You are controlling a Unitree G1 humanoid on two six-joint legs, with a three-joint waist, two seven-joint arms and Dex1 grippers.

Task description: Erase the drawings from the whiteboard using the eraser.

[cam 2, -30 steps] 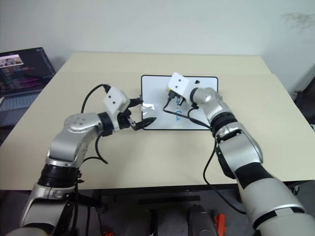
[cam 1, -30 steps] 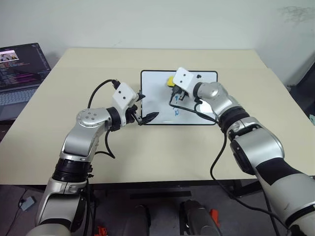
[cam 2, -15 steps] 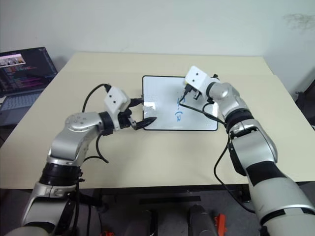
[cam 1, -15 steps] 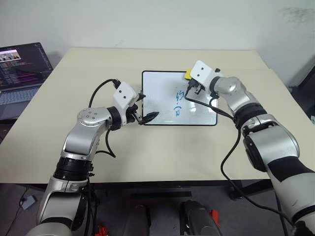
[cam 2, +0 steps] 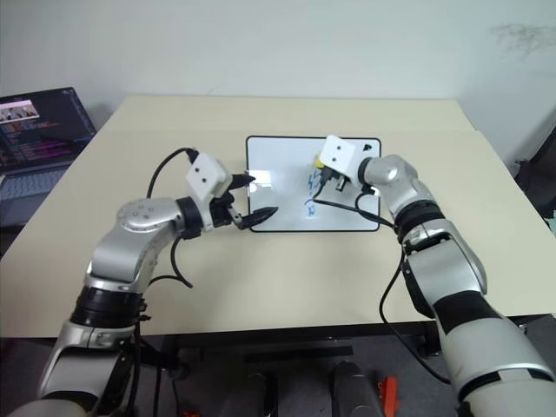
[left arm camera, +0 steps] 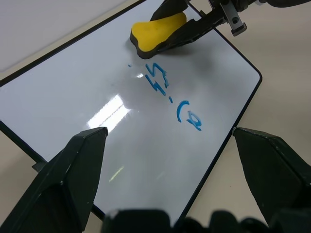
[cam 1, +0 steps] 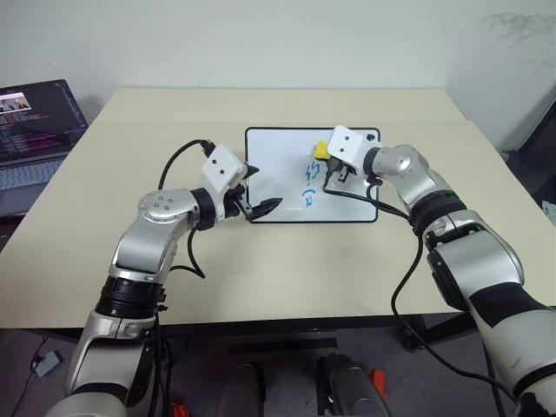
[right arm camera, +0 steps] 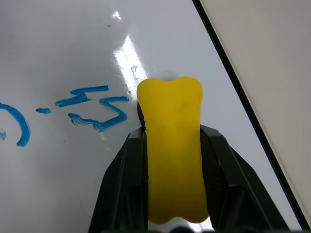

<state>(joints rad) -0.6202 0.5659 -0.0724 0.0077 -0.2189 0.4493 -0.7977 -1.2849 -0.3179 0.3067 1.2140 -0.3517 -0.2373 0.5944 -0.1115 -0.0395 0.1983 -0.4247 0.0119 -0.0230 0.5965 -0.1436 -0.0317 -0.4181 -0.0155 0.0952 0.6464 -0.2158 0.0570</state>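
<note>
Two grippers work over one whiteboard (cam 1: 347,204), which lies flat on the beige table (cam 1: 287,269) with its long side running across in front of us. We see the right gripper (cam 1: 334,171) pinching the yellow eraser (right arm camera: 174,145) by its long sides, fingers pressed against the block. The eraser's long axis runs along the gripper's fingers, its free end pointing away from the wrist, toward the left side of the board, and its dark underside sits on the white surface near the board's far edge. The blue drawings (left arm camera: 170,97) stand just beside that free end, in a short column running from the eraser toward the near edge of the board; we cannot tell whether the block touches the nearest stroke. The left gripper (cam 1: 257,198) hovers over the board's left edge with its fingers spread, holding nothing we can make out. A laptop (cam 1: 35,130) sits open at the table's far left.
</note>
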